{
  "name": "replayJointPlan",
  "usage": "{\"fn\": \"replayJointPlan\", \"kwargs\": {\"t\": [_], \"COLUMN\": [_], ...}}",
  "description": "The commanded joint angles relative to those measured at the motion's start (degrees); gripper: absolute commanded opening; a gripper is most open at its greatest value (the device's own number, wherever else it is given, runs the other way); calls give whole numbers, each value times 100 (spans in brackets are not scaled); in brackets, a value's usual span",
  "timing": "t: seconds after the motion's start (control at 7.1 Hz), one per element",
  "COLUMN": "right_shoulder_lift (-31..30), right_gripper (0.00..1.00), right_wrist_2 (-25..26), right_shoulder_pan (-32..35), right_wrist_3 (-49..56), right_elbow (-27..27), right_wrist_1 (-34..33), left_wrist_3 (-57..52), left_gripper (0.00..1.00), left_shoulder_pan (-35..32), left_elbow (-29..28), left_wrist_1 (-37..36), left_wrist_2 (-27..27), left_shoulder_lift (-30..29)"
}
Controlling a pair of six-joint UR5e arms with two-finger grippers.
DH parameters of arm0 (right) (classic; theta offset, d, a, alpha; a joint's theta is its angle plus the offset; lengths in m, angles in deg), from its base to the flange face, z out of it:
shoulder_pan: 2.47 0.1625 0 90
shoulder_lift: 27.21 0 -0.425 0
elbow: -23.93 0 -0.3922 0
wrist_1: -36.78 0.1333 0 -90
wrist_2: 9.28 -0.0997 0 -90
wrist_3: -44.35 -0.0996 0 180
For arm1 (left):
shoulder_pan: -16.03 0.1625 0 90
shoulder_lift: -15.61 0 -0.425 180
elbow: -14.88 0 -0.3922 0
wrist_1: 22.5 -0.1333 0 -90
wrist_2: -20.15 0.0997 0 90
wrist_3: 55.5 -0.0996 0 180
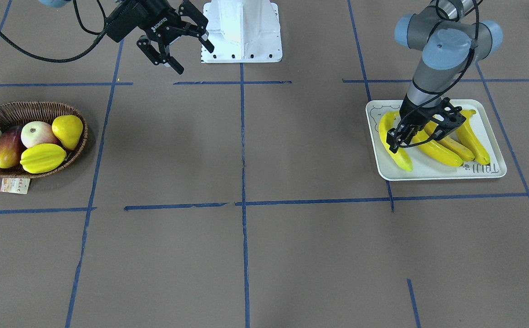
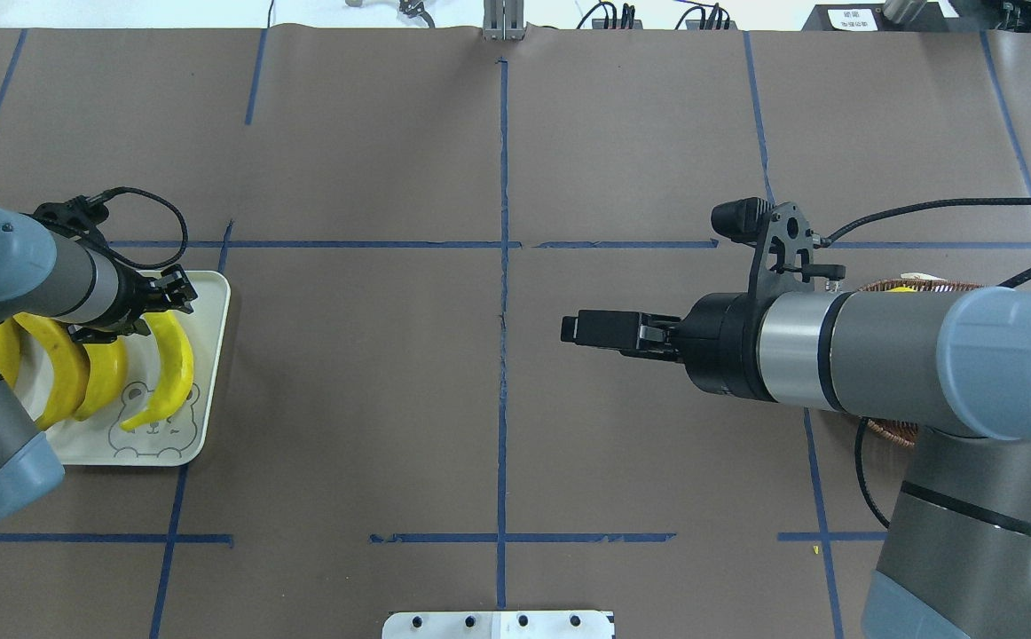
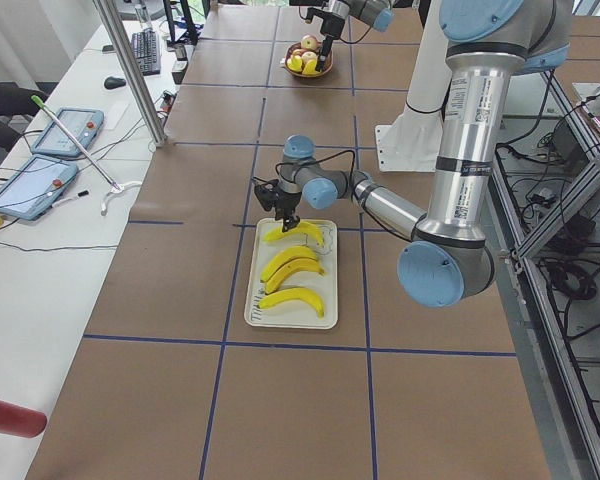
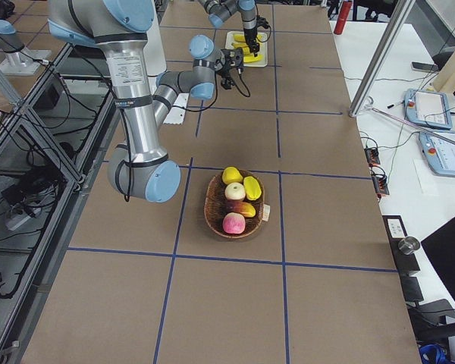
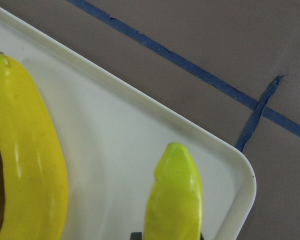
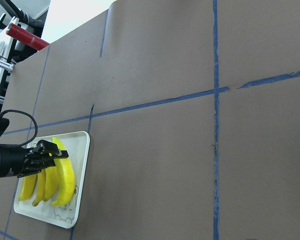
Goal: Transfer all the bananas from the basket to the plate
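On the plate — all four bananas.
Your left gripper was around one of them, partly open; your right gripper gaped too.

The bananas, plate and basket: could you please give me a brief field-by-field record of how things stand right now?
bananas: four, all lying on the plate
plate: white tray, on the robot's left side
basket: no bananas; holds two apples, a pear, a starfruit, a red-yellow fruit
left tool: low over the plate, at one banana's end; grip unclear
right tool: open, empty, above the table
task: transfer looks complete
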Motion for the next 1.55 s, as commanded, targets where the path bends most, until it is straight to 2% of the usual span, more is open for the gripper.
{"fn": "replayJointPlan", "kwargs": {"t": [0.0,0.14,0.28,0.56,0.7,0.85,1.13,1.27,1.41], "right_shoulder_lift": [-286,-427,-446,-543,-517,-586,-622,-753,-841], "right_gripper": [100,100,100,100,100,100,100,100,100], "right_wrist_2": [-214,-633,-1186,-1480,-1916,-2626,-4120,-4283,-4363], "right_shoulder_pan": [360,955,1526,2231,2922,3712,5260,5746,6177], "right_wrist_3": [33,233,922,3018,4326,5445,7518,8861,9701], "right_elbow": [1,1,-8,-52,-165,-549,-1882,-2437,-2904], "right_wrist_1": [-288,-804,-1366,-2762,-3448,-3611,-3613,-3622,-3630], "left_wrist_3": [-317,-815,-1455,-3542,-4623,-5765,-7875,-8782,-9488], "left_gripper": [100,100,100,100,100,100,100,100,100], "left_shoulder_pan": [-203,-353,-615,-1439,-2044,-2581,-3986,-4733,-4966], "left_elbow": [84,223,416,480,401,252,-439,-983,-1214], "left_wrist_1": [-38,-56,-117,-756,-977,-1118,-1329,-1722,-1987], "left_wrist_2": [-14,-6,-23,-110,-146,-407,-1800,-2608,-3060], "left_shoulder_lift": [2,11,115,160,160,169,327,319,327]}}
